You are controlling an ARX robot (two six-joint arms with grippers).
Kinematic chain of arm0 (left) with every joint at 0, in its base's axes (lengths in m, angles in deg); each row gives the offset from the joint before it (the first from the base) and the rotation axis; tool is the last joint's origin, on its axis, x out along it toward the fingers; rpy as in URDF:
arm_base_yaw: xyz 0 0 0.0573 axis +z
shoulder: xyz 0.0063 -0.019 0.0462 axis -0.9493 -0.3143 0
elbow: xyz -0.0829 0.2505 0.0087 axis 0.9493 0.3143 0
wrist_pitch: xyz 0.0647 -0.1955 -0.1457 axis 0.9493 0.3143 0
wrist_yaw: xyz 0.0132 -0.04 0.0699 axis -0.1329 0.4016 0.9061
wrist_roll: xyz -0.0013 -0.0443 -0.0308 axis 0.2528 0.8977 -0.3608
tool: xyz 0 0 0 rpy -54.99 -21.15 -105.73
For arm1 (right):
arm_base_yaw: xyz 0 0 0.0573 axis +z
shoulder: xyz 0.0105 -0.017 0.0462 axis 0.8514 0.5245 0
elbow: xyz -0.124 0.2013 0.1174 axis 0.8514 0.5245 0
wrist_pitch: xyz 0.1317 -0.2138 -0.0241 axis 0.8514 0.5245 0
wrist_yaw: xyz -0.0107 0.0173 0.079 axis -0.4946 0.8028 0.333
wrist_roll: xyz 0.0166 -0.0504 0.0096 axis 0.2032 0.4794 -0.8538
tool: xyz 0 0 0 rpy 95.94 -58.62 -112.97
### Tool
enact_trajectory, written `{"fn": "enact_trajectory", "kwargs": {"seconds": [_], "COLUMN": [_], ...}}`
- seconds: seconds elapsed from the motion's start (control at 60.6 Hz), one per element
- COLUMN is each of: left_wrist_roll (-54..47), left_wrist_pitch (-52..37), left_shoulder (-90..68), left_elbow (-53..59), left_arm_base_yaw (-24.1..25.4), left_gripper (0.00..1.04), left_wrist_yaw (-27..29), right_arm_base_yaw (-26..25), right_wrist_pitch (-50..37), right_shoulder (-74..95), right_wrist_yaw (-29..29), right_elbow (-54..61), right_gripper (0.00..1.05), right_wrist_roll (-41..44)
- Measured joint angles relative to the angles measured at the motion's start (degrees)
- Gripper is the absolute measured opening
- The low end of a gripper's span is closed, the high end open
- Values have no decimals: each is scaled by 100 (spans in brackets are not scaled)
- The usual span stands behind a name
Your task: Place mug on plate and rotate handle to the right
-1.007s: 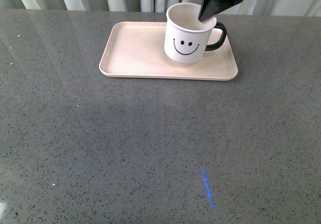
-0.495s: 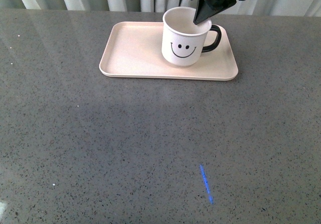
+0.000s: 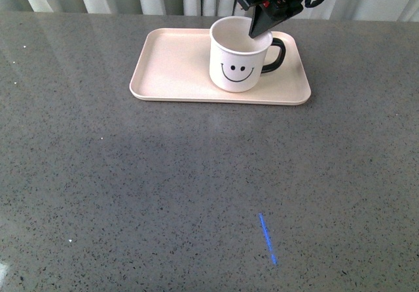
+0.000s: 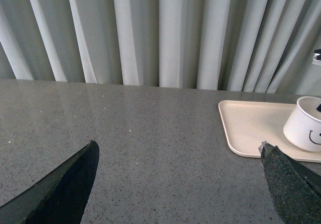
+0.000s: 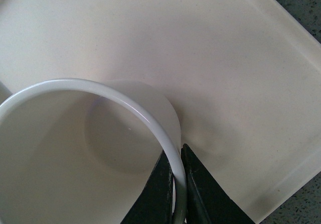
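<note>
The white mug with a black smiley face stands on the pale pink-cream plate, right of its middle. Its black handle points right. My right gripper comes down from above and is shut on the mug's far right rim, one finger inside, one outside. In the right wrist view the two black fingers pinch the white rim over the plate. My left gripper is open and empty over bare table; the plate and mug show to one side.
The grey speckled table stretches out in front of the plate. A short blue light streak lies on it near the front. Pale curtains hang behind the table's far edge.
The mug has shifted slightly left on the plate with my right gripper still on its rim, and it now stands more level. The handle still points right.
</note>
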Motion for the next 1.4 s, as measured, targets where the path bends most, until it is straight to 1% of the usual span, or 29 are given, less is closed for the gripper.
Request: {"fn": "enact_trajectory", "kwargs": {"seconds": [0.446,0.479,0.545,0.578,0.594,0.677,0.693,0.743,0.858,0.891,0.974,1.04,1.089,1.172,1.221,1.304,1.403], "left_wrist_roll": [0,0,0,0,0,0,0,0,0,0,0,0,0,0,0,0,0], "left_wrist_pitch": [0,0,0,0,0,0,0,0,0,0,0,0,0,0,0,0,0], "left_shoulder": [0,0,0,0,0,0,0,0,0,0,0,0,0,0,0,0,0], "left_elbow": [0,0,0,0,0,0,0,0,0,0,0,0,0,0,0,0,0], "left_arm_base_yaw": [0,0,0,0,0,0,0,0,0,0,0,0,0,0,0,0,0], "left_gripper": [96,96,96,96,96,96,96,96,96,96,96,96,96,96,96,96,96], "left_wrist_yaw": [0,0,0,0,0,0,0,0,0,0,0,0,0,0,0,0,0], "right_arm_base_yaw": [9,11,20,20,22,26,26,28,33,33,33,33,26,4,-13,-28,-31], "right_wrist_pitch": [-232,-223,-205,-199,-186,-164,-149,-131,-61,-59,-63,-111,-236,-487,-756,-1029,-1075], "right_shoulder": [-90,-90,-87,-85,-83,-81,-79,-79,-76,-76,-76,-92,-149,-365,-654,-1134,-1453], "right_wrist_yaw": [-2,-13,-11,-11,-11,-11,-11,-11,11,13,59,151,229,417,610,763,802], "right_elbow": [393,393,396,404,407,404,389,354,166,133,44,48,149,501,925,1449,1508], "right_gripper": [2,6,16,20,23,34,37,43,60,64,83,93,97,95,95,96,96], "right_wrist_roll": [52,81,107,114,125,144,149,157,190,197,236,236,234,254,262,278,282]}}
